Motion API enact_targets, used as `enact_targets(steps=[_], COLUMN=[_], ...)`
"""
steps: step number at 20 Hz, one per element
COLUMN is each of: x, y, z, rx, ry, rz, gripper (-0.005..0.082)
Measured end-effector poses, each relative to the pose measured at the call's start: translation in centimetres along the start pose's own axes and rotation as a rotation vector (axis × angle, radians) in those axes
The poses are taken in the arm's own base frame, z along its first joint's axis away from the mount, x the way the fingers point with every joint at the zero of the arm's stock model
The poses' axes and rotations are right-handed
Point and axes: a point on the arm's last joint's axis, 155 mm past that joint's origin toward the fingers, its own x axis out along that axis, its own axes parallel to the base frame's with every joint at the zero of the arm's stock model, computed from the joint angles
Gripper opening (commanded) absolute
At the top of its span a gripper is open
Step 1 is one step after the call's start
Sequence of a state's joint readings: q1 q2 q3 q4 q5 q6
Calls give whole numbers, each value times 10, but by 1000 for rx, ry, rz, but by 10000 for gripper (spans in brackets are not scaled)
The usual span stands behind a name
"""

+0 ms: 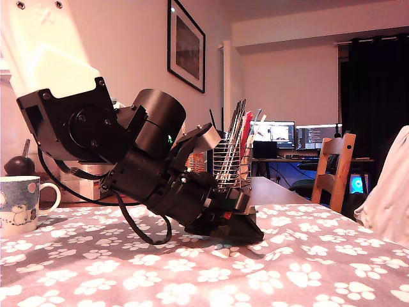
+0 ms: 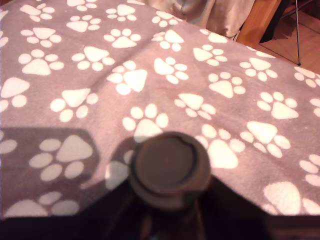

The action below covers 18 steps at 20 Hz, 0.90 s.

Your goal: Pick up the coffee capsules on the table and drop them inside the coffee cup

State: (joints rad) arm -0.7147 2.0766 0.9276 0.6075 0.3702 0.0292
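Going left to right in the exterior view: the mug (image 1: 18, 203) sits at the far left edge of the surface (image 1: 307, 268), white w/ pale blue cartoon print, loop handle pointing toward the view's right. It's standing upright on the paw-print cloth. Behind it there's a dark round thing w/ a stick poking up, can't tell what it is.

Next over, the arm (image 1: 128, 150) fills the middle of the shot, black housing, tilted down toward the view's right, cable looping under it. Behind it stands a wire utensil holder (image 1: 231, 157) w/ long thin utensils sticking up. The hand (image 1: 238, 230) is right down at the cloth, well apart from the mug.

Wrist view shows a dark brown capsule (image 2: 169, 167), flat round end facing the cam, sitting right at the tips of the hand w/ the paw cloth behind it. Looks like the hand is still closing on it from both sides, but the fingers are mostly in dark shadow at the edge of the pic so take that w/ a grain of salt. Can't tell if the capsule is touching the cloth or just off it.

Further right in the exterior view: desk w/ two lit monitors (image 1: 295, 135) in the bg, then a wooden chair (image 1: 336, 167), and some pale fabric at the far right edge.
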Motion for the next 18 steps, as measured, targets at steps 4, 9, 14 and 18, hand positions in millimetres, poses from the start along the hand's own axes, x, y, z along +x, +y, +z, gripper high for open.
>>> enact_targets(steps=[4, 9, 14, 18], x=[-1, -14, -28, -40], y=[-1, -6, -7, 0], z=[-1, 22, 39, 36], rx=[-3, 7, 6, 0], ry=[7, -17, -25, 17], rz=[-5, -7, -4, 14], gripper=[198, 198, 198, 198])
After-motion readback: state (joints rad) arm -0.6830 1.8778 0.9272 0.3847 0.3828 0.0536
